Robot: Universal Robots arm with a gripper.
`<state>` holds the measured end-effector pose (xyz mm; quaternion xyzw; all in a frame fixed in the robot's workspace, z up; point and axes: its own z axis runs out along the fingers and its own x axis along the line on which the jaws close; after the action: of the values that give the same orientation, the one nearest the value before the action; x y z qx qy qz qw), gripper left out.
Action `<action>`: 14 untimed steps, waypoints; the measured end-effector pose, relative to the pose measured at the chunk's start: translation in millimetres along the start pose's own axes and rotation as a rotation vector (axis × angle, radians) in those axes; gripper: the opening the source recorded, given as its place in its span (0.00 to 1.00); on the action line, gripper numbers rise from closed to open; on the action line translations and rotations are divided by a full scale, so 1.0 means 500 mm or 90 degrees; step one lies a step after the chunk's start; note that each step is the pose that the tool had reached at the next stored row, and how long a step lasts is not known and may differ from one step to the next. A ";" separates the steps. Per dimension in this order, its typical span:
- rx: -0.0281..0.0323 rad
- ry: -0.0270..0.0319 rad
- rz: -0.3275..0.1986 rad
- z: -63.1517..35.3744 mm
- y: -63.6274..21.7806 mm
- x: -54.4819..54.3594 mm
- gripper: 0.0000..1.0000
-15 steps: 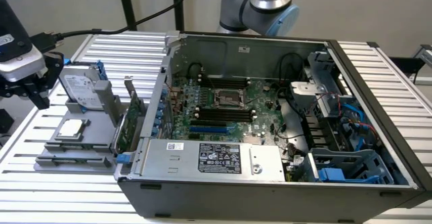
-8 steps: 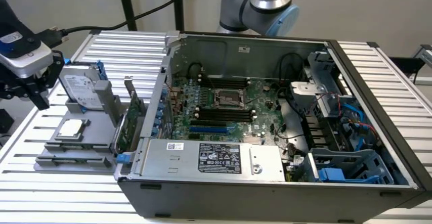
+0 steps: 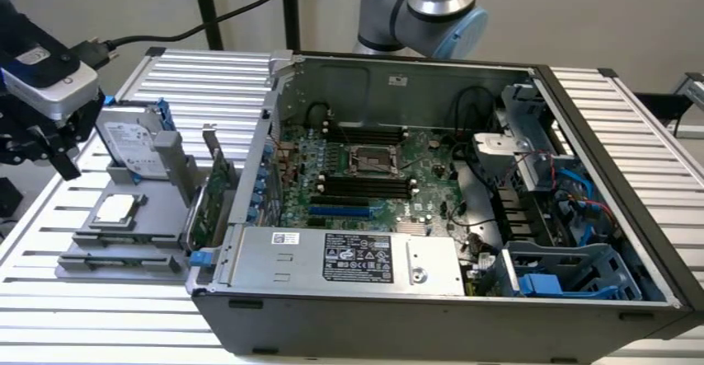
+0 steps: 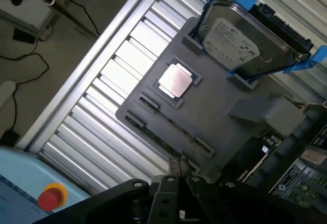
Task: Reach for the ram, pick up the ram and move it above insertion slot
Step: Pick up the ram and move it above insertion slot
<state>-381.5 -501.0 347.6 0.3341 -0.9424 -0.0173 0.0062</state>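
gripper (image 4: pixel 179 166) has its jaws together with nothing between them. in the exterior view the gripper (image 3: pixel 58 147) hangs at the exterior view's left edge, beside the hard drive (image 3: pixel 130 138), over the outer side of the gray fixture (image 3: pixel 82 259). ram (image 4: pixel 166 137) reads as the thin dark green strip standing on edge in the long holder near the fixture's front rim, between the small end clips, close to the cpu chip (image 4: pixel 176 80). it is not lifted and sits outside the computer case (image 3: pixel 440 320). the fingertips are well above it and away from it. handling guess: light, stiff and thin, a fragile board with little chips and edge contacts, so it shouldn't be squeezed hard or twisted. best hold is likely across the two flat faces near mid-length on the exposed top edge, so it comes straight up without tipping. the end clips may resist, can't tell if they latch. insertion slots (image 3: pixel 363 185) are the black rows on the motherboard (image 3: pixel 424 155) inside the case, well apart from the ram. expansion card (image 3: pixel 214 188) stands between the fixture and the case wall.
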 end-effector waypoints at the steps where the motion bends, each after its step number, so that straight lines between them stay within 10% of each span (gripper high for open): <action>1: 0.0000 0.0005 -0.011 0.000 0.000 0.000 0.11; 14: 0.0000 0.0060 -0.162 0.004 0.000 0.000 0.11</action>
<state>-381.5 -501.0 345.3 0.4509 -0.8924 -0.0163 0.0084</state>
